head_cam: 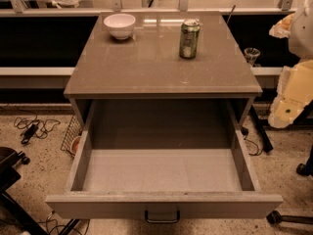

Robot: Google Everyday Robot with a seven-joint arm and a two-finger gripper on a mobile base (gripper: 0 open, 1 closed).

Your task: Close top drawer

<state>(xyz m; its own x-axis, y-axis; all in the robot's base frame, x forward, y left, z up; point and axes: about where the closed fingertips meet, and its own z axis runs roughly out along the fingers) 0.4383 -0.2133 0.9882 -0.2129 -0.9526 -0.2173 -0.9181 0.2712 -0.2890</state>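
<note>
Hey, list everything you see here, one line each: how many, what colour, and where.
top drawer: one, grey-taupe, pulled open toward the camera
pull: one, dark, centred on the drawer front
cabinet top: one, grey-taupe, above the drawer
bowl: one, white, back left of the cabinet top
can: one, green, upright, back right of the cabinet top
cables: a tangle, black, on the floor at left
wire basket: one, dark, on the floor by the cabinet's left side
hand: one, cream, at the right edge beside the cabinet, apart from the drawer
</note>
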